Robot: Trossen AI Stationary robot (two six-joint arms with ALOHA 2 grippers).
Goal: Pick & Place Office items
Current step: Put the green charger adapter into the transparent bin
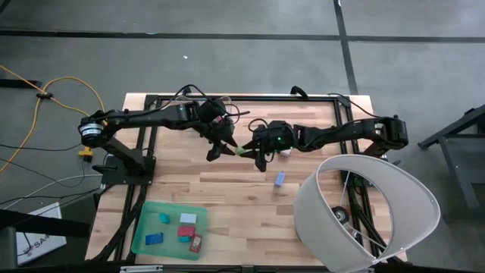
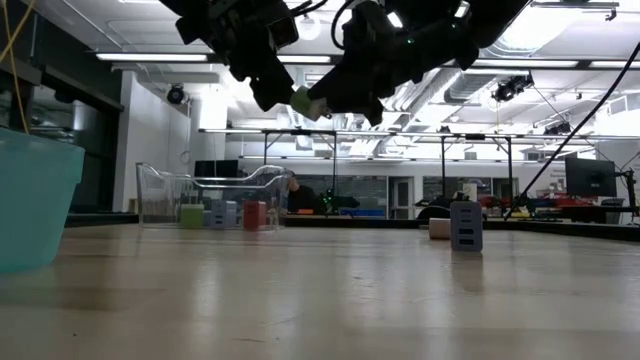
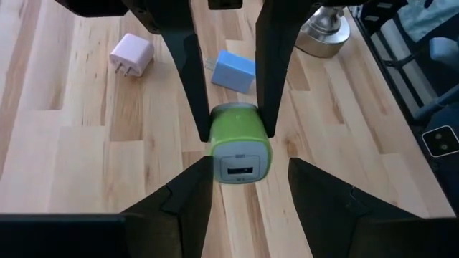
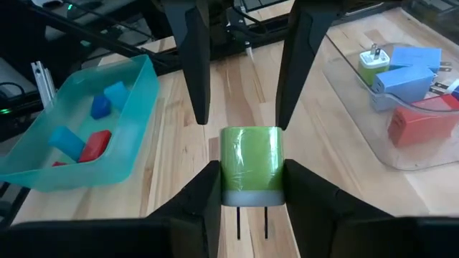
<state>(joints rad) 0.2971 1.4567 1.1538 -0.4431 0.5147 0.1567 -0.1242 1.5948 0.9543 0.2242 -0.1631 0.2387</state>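
Two grippers meet mid-air: the right gripper [image 4: 249, 188] clamps the green charger [image 4: 249, 165], prongs toward its wrist; we see the left gripper [image 3: 247, 188] half-open around the socket end.

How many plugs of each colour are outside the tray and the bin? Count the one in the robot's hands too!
green charger: 1
pink charger: 1
light blue charger: 1
Total: 3
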